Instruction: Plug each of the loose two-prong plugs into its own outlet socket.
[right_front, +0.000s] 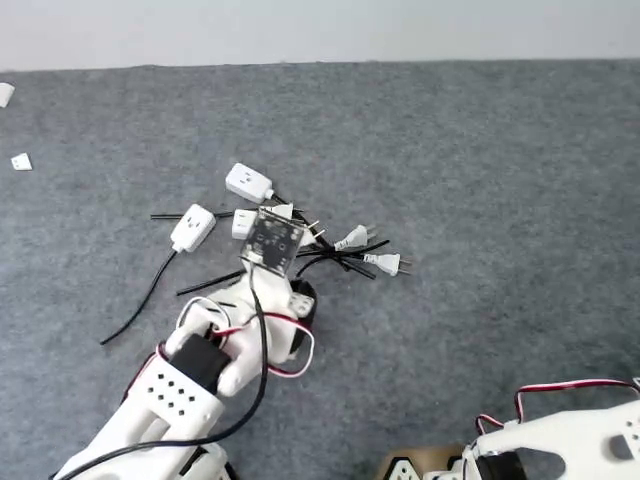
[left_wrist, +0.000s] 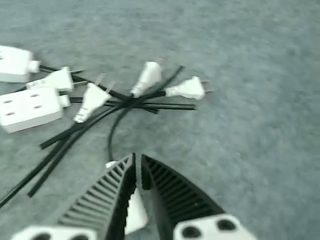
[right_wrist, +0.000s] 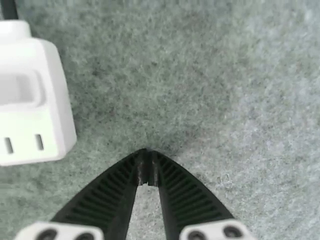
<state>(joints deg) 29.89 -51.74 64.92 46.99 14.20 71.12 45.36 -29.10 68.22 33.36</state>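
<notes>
Three white outlet sockets lie at the middle of the grey carpet, next to several white two-prong plugs on tangled black cords. My left gripper is shut, just short of the tangle. A white outlet lies under its fingers, with its cord curling off toward the pile; I cannot tell whether they touch. Plugs and an outlet lie beyond. My right gripper is shut over bare carpet beside another white outlet that shows two slots.
The right arm sits at the carpet's near right corner, next to a tan object. Two small white pieces lie at the far left. A loose black cord trails left of the left arm.
</notes>
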